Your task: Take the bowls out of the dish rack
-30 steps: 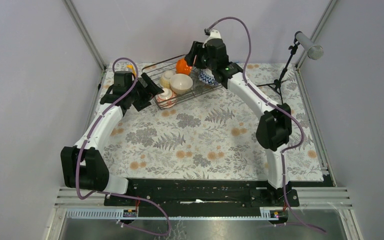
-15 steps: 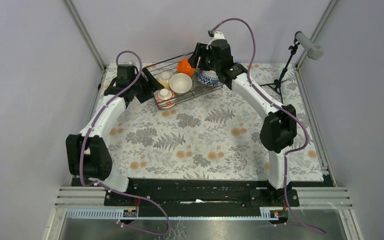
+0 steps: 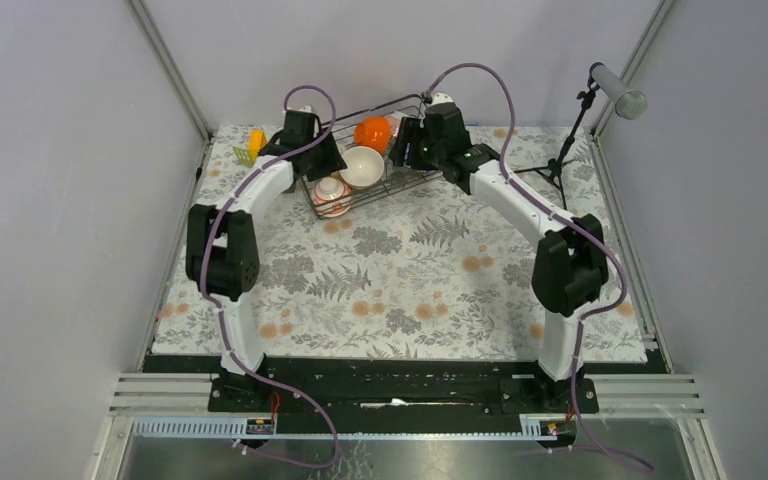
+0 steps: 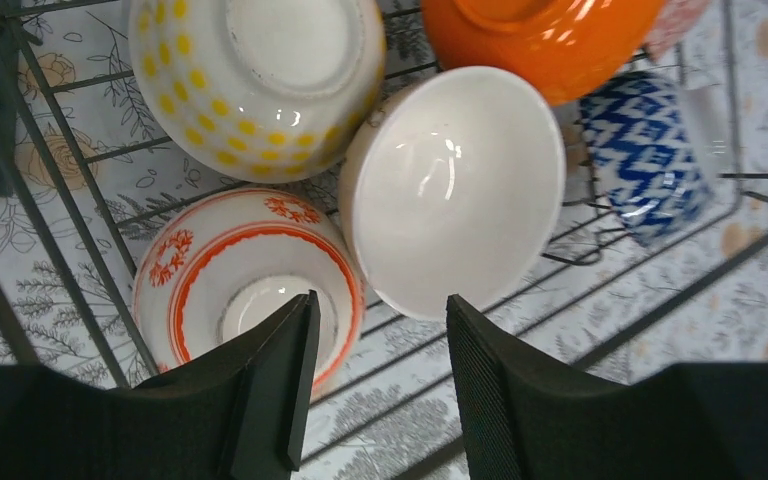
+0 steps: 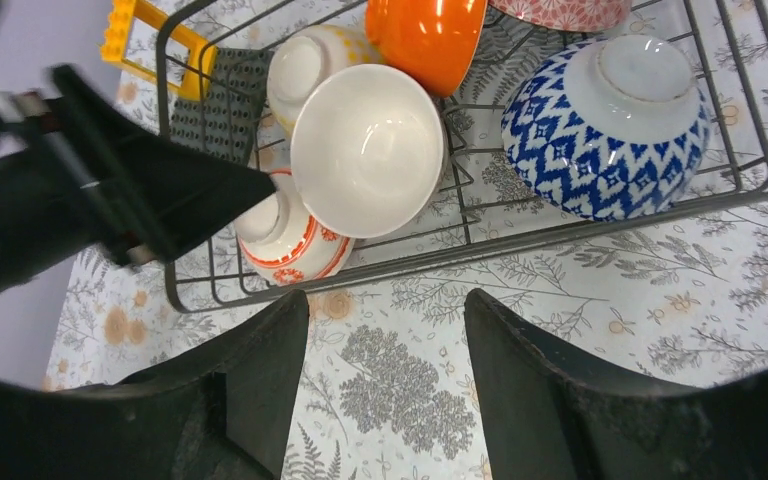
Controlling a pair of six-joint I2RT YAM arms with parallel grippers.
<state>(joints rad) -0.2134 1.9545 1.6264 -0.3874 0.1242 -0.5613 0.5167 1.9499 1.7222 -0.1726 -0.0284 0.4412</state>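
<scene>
Left arm [image 3: 258, 187], right arm [image 3: 516, 201]: white curved shells, black joint housings, purple cables [image 3: 480, 68] looping. Fingers [image 4: 270, 400] black, ribbed inner faces. Black base rail [image 3: 400, 385].

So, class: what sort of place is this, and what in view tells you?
Probably a robotics test cell, not a kitchen: bare grey walls with metal frame posts box in the table, the left arm and right arm are bolted at its near edge, and a stand-mounted device overlooks it.
</scene>
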